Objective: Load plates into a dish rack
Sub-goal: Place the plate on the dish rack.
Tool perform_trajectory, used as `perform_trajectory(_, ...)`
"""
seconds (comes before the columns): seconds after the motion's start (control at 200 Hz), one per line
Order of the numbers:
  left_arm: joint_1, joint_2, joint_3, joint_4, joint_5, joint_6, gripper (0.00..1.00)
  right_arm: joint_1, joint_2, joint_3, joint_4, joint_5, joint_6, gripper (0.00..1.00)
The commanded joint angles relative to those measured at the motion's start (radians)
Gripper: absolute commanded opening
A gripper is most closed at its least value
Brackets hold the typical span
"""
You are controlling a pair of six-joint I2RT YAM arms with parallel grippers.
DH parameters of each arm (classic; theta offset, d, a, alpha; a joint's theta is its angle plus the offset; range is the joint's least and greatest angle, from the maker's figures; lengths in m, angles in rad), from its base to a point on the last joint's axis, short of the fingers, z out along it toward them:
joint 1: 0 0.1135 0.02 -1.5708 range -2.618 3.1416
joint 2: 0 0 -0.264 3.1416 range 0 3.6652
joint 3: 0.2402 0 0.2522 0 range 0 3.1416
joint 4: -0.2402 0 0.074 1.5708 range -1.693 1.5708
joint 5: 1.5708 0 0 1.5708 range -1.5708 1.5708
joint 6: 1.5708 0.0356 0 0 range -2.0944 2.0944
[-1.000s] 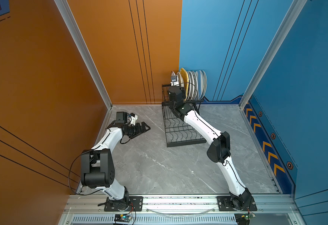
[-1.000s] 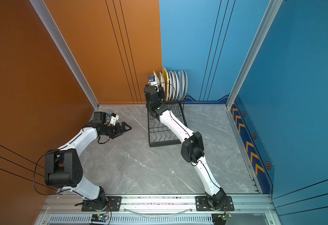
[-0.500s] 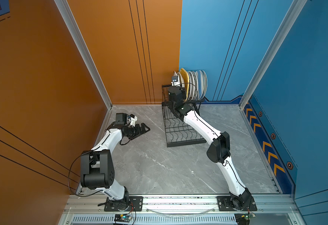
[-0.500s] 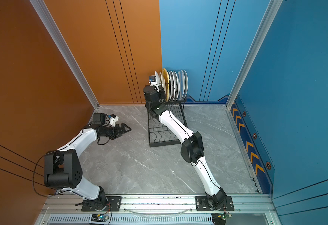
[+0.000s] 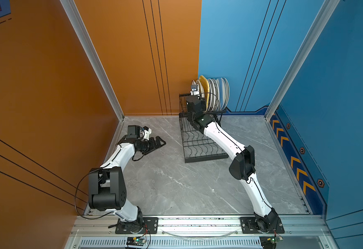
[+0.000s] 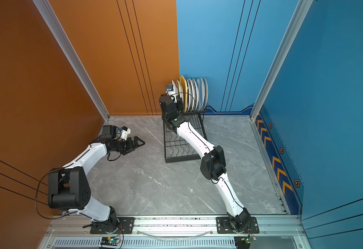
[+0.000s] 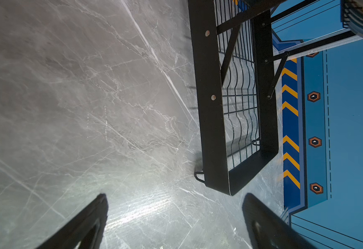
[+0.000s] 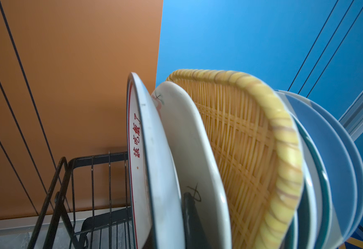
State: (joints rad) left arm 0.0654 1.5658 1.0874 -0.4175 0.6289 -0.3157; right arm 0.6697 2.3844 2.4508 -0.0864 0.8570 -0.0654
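Plates (image 5: 217,94) upright in rack (image 5: 206,158); R jaws grip red-lettered plate (image 8: 193,140).

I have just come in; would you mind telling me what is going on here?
The robot is loading plates into a black dish rack. All the plates in view, with a yellow woven tray, stand on edge in its raised rear tier. The right gripper is shut up among them, one finger between the red-lettered plate and the next white plate; it grips the red-lettered one. The left gripper is open and empty, low over the table.
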Motion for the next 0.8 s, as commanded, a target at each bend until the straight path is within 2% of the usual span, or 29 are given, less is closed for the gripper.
perform_trajectory(0.0, 0.008, -0.030, -0.015, -0.004, 0.011, -0.002, 0.98, -0.042, -0.015, 0.028, -0.022, 0.047, 0.051, 0.13)
perform_trajectory(0.13, 0.008, -0.039, -0.018, -0.005, 0.008, -0.003, 0.98, -0.041, -0.031, 0.027, -0.021, 0.043, 0.045, 0.21)
perform_trajectory(0.34, 0.007, -0.047, -0.020, -0.004, 0.005, -0.005, 0.98, -0.032, -0.077, 0.012, -0.020, 0.036, 0.041, 0.28)
perform_trajectory(0.435, 0.008, -0.052, -0.020, -0.005, 0.006, -0.005, 0.98, -0.023, -0.120, -0.029, 0.007, 0.026, 0.032, 0.35)
perform_trajectory(0.796, 0.002, -0.059, -0.012, -0.004, -0.001, -0.006, 0.98, 0.010, -0.297, -0.178, 0.024, 0.011, 0.037, 0.50)
